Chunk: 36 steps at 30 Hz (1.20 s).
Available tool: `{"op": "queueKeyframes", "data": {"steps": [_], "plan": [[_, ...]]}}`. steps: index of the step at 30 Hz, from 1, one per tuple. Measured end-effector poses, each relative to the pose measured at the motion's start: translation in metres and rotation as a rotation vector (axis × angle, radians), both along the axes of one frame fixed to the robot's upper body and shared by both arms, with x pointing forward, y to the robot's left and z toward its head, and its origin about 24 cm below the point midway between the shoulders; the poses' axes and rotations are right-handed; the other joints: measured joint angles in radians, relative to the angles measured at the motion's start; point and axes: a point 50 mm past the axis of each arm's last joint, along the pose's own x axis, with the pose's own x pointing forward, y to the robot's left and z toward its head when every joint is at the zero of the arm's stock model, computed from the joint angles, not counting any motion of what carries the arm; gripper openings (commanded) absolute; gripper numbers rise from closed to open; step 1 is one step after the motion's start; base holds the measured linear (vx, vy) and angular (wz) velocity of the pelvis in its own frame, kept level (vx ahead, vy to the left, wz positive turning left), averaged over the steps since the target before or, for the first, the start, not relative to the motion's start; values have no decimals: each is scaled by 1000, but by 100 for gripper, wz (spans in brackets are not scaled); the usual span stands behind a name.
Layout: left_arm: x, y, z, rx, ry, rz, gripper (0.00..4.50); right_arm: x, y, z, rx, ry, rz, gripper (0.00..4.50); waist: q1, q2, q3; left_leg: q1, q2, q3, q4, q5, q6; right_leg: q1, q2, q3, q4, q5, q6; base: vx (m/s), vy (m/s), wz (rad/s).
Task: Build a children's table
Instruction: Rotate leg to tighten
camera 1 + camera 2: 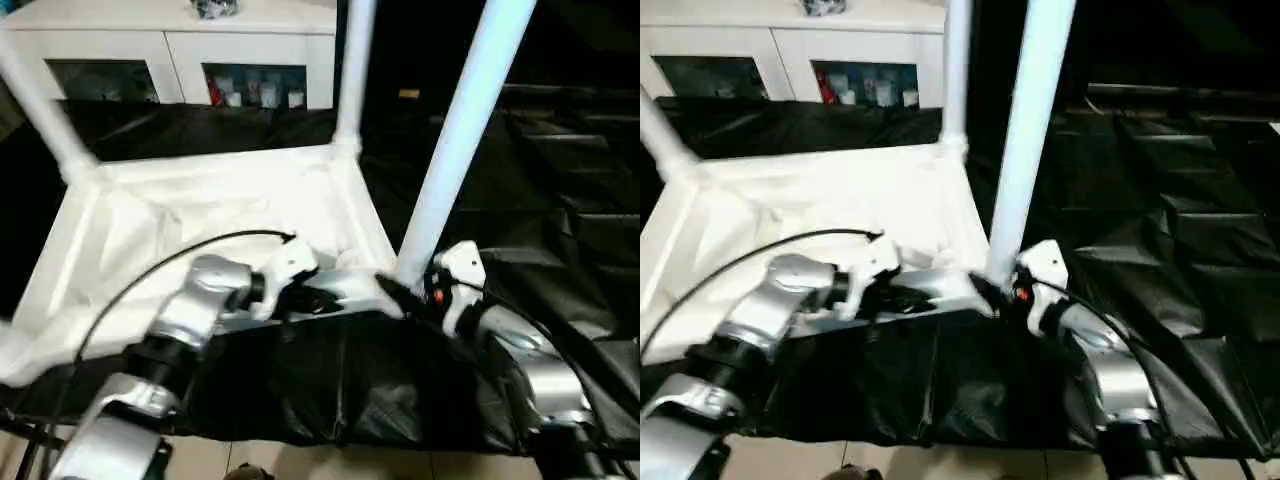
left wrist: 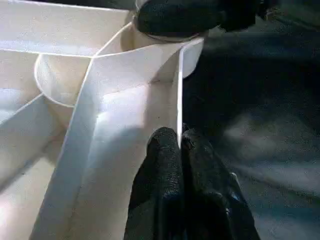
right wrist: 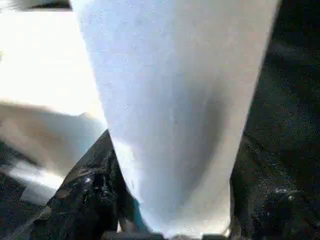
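Observation:
The white tabletop [image 1: 200, 220] lies underside up on a black sheet, its ribs [image 2: 85, 125] and a round corner socket [image 2: 60, 75] facing me. White legs stand in the far left corner [image 1: 40, 110] and the far right corner [image 1: 352, 70]. A third leg [image 1: 465, 130] rises at the near right corner. My right gripper [image 1: 408, 292] is shut on the foot of this leg [image 3: 175, 100], one black finger [image 3: 95, 190] on its side. My left gripper [image 2: 179, 150] is shut on the tabletop's thin near rim, close beside that corner.
A black sheet [image 1: 350, 390] covers the work surface and hangs over its near edge. A white cabinet [image 1: 170, 40] with glass-fronted compartments stands behind. Dark folded sheeting [image 1: 570, 150] lies to the right. A black cable [image 1: 150, 270] arcs over my left forearm.

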Motion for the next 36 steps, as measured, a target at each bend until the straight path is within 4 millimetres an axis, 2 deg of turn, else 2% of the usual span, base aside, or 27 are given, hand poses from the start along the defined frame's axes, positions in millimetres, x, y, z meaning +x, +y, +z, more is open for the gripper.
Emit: {"op": "queueKeyframes", "data": {"steps": [4, 8, 9, 13, 14, 20, 22, 24, 28, 34, 36], "plan": [[2, -17, 0, 7, -55, 73, 0, 12, 6, 1, -29, -20, -167, 254, 1, 0, 0, 0, 0, 0, -1, 0, 0, 0, 0, 0, -1, 0, 0, 0, 0, 0], [0, -19, 1, 13, -77, 94, 0, 15, 12, 1, -44, -39, -214, 254, -2, 0, 0, -1, 0, 0, -1, 0, 0, 0, 0, 0, -2, -1, 2, 0, 0, 0], [0, -19, 1, 12, -75, 98, 0, 15, 13, 1, -37, -43, -219, 310, -3, 0, 0, -1, 0, 0, -1, 0, 0, 0, 0, 0, -2, -1, 2, 0, 0, 0], [-2, -21, 2, 7, -77, 90, 0, 16, 12, 0, -54, -40, -208, 340, 1, 0, 0, -1, 0, 0, -1, 0, 0, -2, 0, 0, -3, -1, 2, 0, 0, 0], [-2, -20, 3, 6, -75, 85, 0, 16, 9, 0, -65, -42, -175, 367, 1, 0, 0, -1, 0, 0, -1, 0, 1, -2, 0, 0, -4, -1, 2, 0, 0, 0], [-5, -9, 4, 0, -51, 24, 0, 11, 2, 2, -77, -47, 10, 367, 2, 1, 1, -3, 0, 0, -1, 2, 4, -5, 0, -1, -2, -2, 3, 0, 0, 0], [-8, 2, 4, 1, -26, -44, 0, 0, -2, 2, -86, -40, 177, 367, 3, 1, 2, -3, 1, 0, -1, 2, 4, -5, 1, -1, -2, -2, 3, 0, 0, 0], [-9, 12, 5, 6, -13, -82, 0, -7, -2, 3, -74, -35, 273, 367, 3, 2, 3, -4, 1, 0, -1, 2, 4, -5, 1, -1, -2, -2, 2, 0, 0, 0], [-11, 21, 7, 21, 9, -189, 0, -21, -12, 9, -123, -8, 505, 367, 7, 1, 4, -6, 0, 0, 3, 1, 4, -5, 0, -1, -2, -1, 2, 0, 0, 0], [-10, 28, 9, 57, 28, -280, 0, -31, -15, 14, -150, 7, 688, 367, 19, 1, 4, -6, 1, 0, 5, 1, 5, -5, 0, -1, -1, -1, 2, 0, 0, 0], [-10, 30, 9, 60, 33, -295, 0, -32, -14, 15, -150, 11, 718, 340, 24, 1, 4, -6, 1, 0, 6, 1, 5, -5, 0, -1, 0, -1, 2, 0, 0, 0]]}}
